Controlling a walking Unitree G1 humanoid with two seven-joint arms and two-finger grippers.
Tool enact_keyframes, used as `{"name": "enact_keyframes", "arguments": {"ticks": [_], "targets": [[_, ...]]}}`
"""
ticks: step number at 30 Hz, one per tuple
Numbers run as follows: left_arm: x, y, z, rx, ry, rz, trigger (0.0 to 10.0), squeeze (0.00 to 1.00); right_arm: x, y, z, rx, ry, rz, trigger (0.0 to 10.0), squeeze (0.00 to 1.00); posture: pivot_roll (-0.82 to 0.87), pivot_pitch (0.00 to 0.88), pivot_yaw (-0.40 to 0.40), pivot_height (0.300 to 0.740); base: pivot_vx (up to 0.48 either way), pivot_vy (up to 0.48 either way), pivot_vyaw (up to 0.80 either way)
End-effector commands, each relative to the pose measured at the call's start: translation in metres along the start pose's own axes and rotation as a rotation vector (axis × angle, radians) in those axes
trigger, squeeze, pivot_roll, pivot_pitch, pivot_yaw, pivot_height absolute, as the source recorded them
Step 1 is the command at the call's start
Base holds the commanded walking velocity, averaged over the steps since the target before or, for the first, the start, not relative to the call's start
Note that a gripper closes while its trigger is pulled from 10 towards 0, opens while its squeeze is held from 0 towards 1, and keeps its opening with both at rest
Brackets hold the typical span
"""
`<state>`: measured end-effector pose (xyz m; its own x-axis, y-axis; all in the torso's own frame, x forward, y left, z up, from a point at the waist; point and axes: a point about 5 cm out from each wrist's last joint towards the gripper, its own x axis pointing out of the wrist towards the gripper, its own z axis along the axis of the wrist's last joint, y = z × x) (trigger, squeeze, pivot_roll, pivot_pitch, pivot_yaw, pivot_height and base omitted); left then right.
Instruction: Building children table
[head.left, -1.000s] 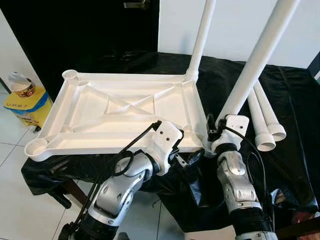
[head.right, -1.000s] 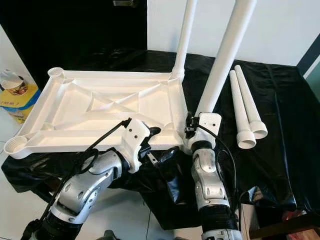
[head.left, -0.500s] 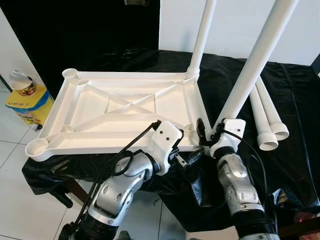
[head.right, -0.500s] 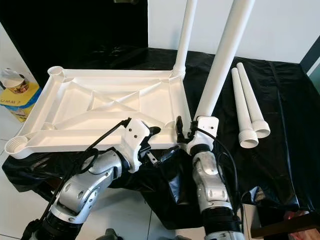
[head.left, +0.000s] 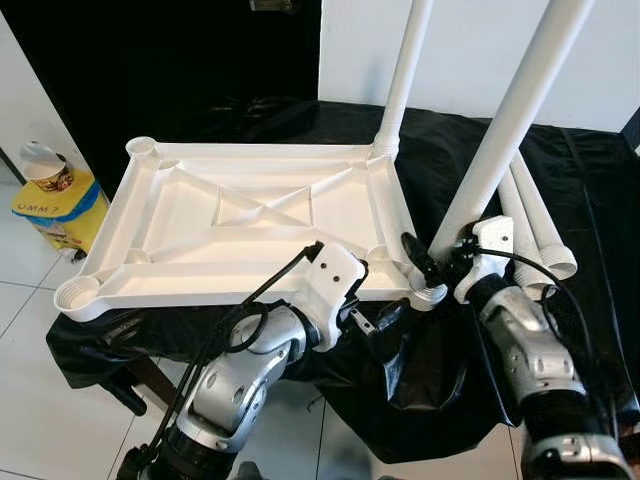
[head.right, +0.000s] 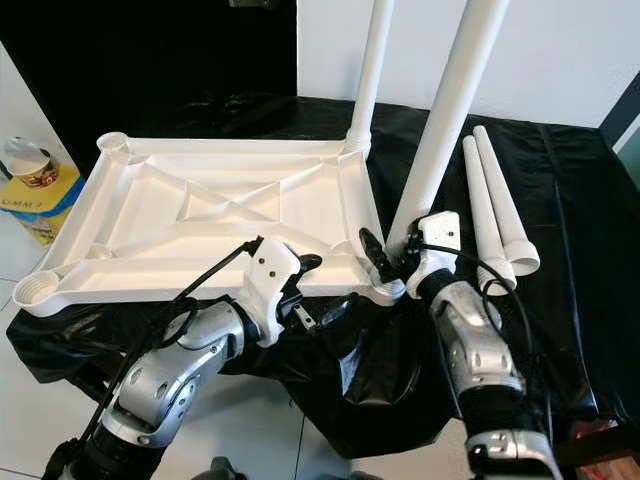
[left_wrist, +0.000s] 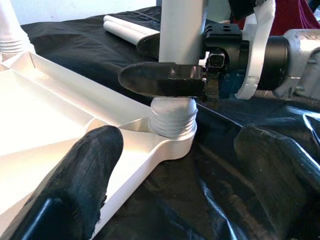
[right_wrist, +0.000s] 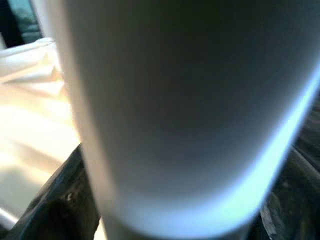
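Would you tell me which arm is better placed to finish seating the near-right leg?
The right: the right gripper clasps the leg just above its socket. The left gripper sits open at the tabletop edge.

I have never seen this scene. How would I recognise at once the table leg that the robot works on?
Find the white tabletop lying upside down on the black-covered table. At its near right corner, a tall white leg stands in the socket, with the right gripper closed around its base. The other standing leg is at the far corner, and two spare legs lie flat.
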<state>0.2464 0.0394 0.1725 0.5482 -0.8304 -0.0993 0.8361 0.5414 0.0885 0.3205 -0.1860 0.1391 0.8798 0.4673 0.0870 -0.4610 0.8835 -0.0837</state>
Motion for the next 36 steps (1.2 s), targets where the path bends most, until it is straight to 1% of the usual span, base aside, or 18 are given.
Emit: {"name": "enact_keyframes", "arguments": {"ticks": [1,5,6,8,9,12,13,14,17,18,19,20,26,28,29,33,35,36], "targets": [[0.002,-0.003,0.0,0.008,-0.003,-0.013,10.0,0.0,0.001,-0.002,-0.004,-0.018,0.031,0.042,10.0,0.0,0.1,0.04,-0.06,0.74,0.0,0.0,0.0],[0.001,-0.003,0.0,0.01,-0.002,-0.016,10.0,0.0,0.001,-0.005,-0.006,-0.016,0.053,0.074,10.0,0.0,0.1,0.038,-0.059,0.74,0.0,0.0,0.0],[0.001,-0.003,0.0,0.011,-0.002,-0.016,10.0,0.0,0.001,-0.006,-0.007,-0.015,0.059,0.079,4.6,0.0,0.11,0.036,-0.058,0.74,0.0,0.0,0.0],[0.001,-0.003,0.0,0.012,-0.001,-0.016,10.0,0.0,0.0,-0.008,-0.007,-0.014,0.062,0.087,4.6,0.0,0.11,0.036,-0.058,0.74,0.0,0.0,0.0],[0.001,-0.003,0.0,0.012,-0.001,-0.017,10.0,0.0,0.0,-0.009,-0.008,-0.019,0.068,0.098,3.2,0.0,0.11,0.034,-0.056,0.74,0.0,0.0,0.0],[0.001,-0.003,0.0,0.012,0.0,-0.017,10.0,0.0,0.0,-0.009,-0.009,-0.023,0.071,0.106,3.2,0.0,0.11,0.033,-0.055,0.74,0.0,0.0,0.0],[0.001,-0.003,0.0,0.013,0.0,-0.018,10.0,0.0,0.0,-0.01,-0.009,-0.02,0.07,0.11,0.7,0.0,0.11,0.031,-0.054,0.74,0.0,0.0,0.0],[0.001,-0.003,0.0,0.016,0.0,-0.019,10.0,0.0,0.0,-0.011,-0.011,-0.016,0.072,0.099,0.0,0.0,0.11,0.029,-0.055,0.74,0.0,0.0,0.0],[0.001,-0.003,0.001,0.018,0.001,-0.02,10.0,0.0,-0.001,-0.013,-0.013,-0.006,0.077,0.092,0.0,0.0,0.11,0.027,-0.056,0.74,0.0,0.0,0.0],[0.001,-0.003,0.001,0.019,0.0,-0.02,10.0,0.0,-0.001,-0.014,-0.016,0.004,0.085,0.08,6.9,0.0,0.11,0.026,-0.058,0.74,0.0,0.0,0.0],[0.001,-0.003,0.001,0.019,0.0,-0.02,10.0,0.0,-0.001,-0.014,-0.016,0.004,0.085,0.08,6.9,0.0,0.11,0.026,-0.058,0.74,0.0,0.0,0.0],[0.001,-0.003,0.001,0.018,0.0,-0.021,10.0,0.0,-0.002,-0.014,-0.018,0.011,0.093,0.071,10.0,0.0,0.11,0.026,-0.059,0.74,0.0,0.0,0.0],[0.002,-0.006,0.0,0.01,-0.002,-0.022,10.0,0.0,-0.007,-0.012,-0.026,0.024,0.119,-0.001,10.0,0.0,0.11,0.029,-0.064,0.74,0.0,0.0,0.0],[0.002,-0.006,0.0,0.01,-0.002,-0.022,10.0,0.0,-0.007,-0.012,-0.026,0.024,0.119,-0.001,10.0,0.0,0.11,0.029,-0.064,0.74,0.0,0.0,0.0],[0.002,-0.007,0.0,0.009,-0.002,-0.023,10.0,0.0,-0.008,-0.01,-0.03,0.019,0.135,-0.081,10.0,0.0,0.11,0.033,-0.067,0.74,0.0,0.0,0.0],[0.002,-0.007,-0.001,0.007,-0.001,-0.023,10.0,0.0,-0.008,-0.007,-0.031,0.034,0.135,-0.148,10.0,0.0,0.1,0.033,-0.07,0.74,0.0,0.0,0.0],[0.002,-0.008,-0.002,0.004,0.0,-0.022,10.0,0.0,-0.01,0.004,-0.034,0.046,0.127,-0.207,10.0,0.0,0.1,0.041,-0.075,0.74,0.0,0.0,0.0],[0.002,-0.008,-0.002,0.004,0.0,-0.022,10.0,0.0,-0.01,0.004,-0.034,0.046,0.127,-0.207,10.0,0.0,0.1,0.041,-0.075,0.74,0.0,0.0,0.0]]}}
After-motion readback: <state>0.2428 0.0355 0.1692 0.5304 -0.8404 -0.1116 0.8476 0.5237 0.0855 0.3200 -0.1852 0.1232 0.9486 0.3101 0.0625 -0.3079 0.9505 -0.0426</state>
